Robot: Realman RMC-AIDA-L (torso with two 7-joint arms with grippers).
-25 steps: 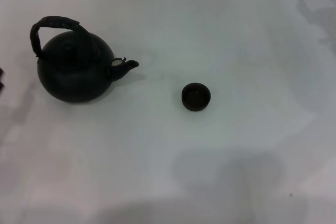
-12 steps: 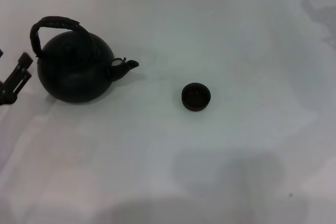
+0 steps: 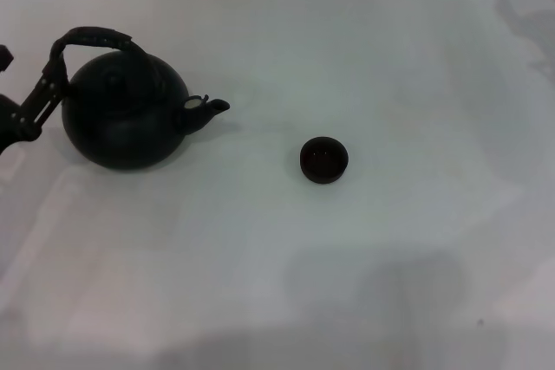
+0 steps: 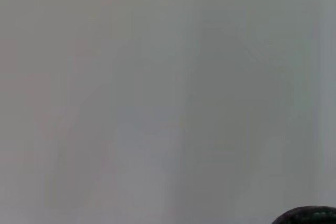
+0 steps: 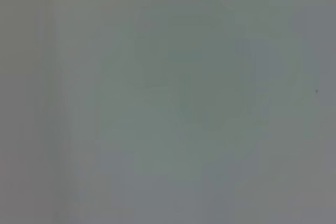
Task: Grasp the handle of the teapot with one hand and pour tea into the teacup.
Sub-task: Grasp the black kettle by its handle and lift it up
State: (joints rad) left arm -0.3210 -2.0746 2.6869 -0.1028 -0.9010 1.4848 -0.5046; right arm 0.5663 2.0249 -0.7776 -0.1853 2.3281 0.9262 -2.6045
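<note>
Plain white tabletop (image 3: 364,283), nothing else on it but the two task items.

Left gripper (image 3: 30,84) comes in at the far-left edge of the head view, one dark finger (image 3: 43,97) angled up toward the left end of the handle (image 3: 91,37). Only part of the fingers shows against the pot, but they are set wide open; nothing is held. The finger tip sits just beside the handle's left leg, contact or not unclear.

Teapot (image 3: 126,114) stands upright on the left side, bail handle arched over the lid, spout (image 3: 208,110) pointing right toward the teacup (image 3: 324,159). Cup sits upright, well apart from the pot, right of the spout and a bit nearer. The layout suits a left-arm lift and a tilt to the right over the cup.

Left wrist view is almost all blank table, with a dark curved sliver (image 4: 310,216), likely the pot, at one corner. Right wrist view shows bare table only; right gripper is not in sight, presumably parked.

Judged stage: approach to the handle, grasp not yet made.
</note>
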